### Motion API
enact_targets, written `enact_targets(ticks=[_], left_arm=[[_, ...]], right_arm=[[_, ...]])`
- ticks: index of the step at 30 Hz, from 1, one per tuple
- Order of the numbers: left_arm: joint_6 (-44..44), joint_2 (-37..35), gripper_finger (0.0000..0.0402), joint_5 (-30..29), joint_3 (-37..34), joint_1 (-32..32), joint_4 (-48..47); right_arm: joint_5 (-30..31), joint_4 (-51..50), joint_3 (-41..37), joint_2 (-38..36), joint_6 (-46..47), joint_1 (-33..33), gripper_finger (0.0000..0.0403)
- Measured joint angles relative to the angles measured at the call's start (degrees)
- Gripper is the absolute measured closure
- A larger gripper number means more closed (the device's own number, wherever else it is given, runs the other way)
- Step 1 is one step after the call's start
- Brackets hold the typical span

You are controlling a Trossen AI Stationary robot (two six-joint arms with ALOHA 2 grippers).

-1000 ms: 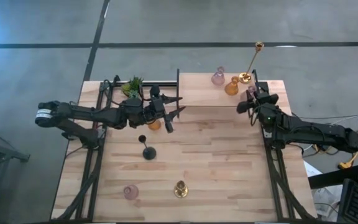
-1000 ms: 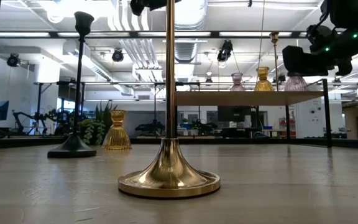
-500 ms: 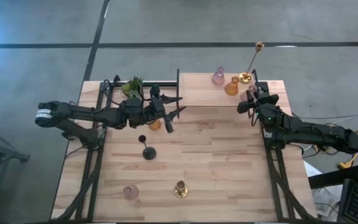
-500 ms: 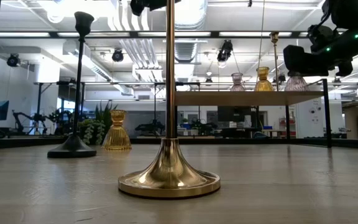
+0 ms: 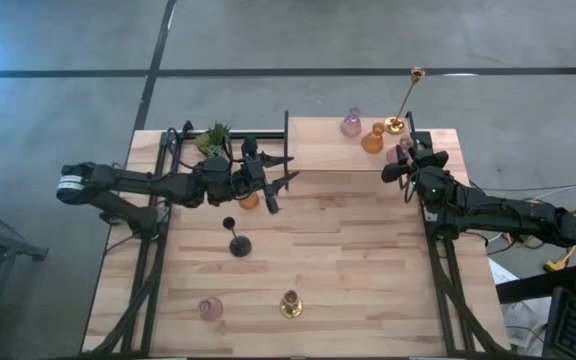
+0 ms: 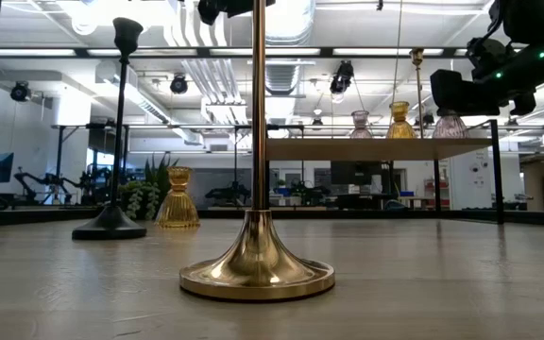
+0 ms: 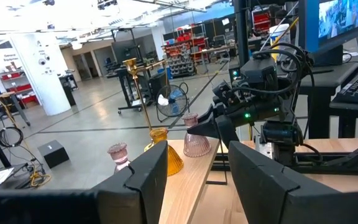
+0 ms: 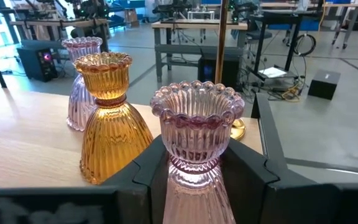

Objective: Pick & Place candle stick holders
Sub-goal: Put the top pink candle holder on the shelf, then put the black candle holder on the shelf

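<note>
Crowding worries me: my right gripper (image 8: 194,180), jaws flanking the ribbed pink glass holder (image 8: 196,134), could knock the amber glass holder (image 8: 109,118) at ten o'clock; left gripper (image 7: 194,171) waits, jaws apart.

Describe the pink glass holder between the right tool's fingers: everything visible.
Pink glass holder: ribbed clear pink glass, beaded scalloped rim, narrow waist, flared skirt. It is upright on the raised shelf, between the right tool's fingers, beside an amber holder. Whether the fingers press it cannot be told.
</note>
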Motion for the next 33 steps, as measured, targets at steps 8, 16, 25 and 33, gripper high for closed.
enact_targets(ticks=[8, 16, 25, 33], left_arm=[[0.0, 0.0, 0.0227, 0.0, 0.0, 0.0, 0.0], [0.0, 0.0, 0.0227, 0.0, 0.0, 0.0, 0.0], [0.0, 0.0, 0.0227, 0.0, 0.0, 0.0, 0.0], [0.0, 0.0, 0.0227, 0.0, 0.0, 0.0, 0.0]], right_arm=[[0.0, -0.2, 0.0, 0.0, -1.6, 0.0, 0.0247], [-0.1, -0.5, -0.2, 0.0, -2.2, 0.0, 0.0188], [0.0, 2.3, -0.2, 0.0, -3.9, 0.0, 0.0132], [-0.5, 9.4, -0.2, 0.0, -9.1, 0.0, 0.0106]])
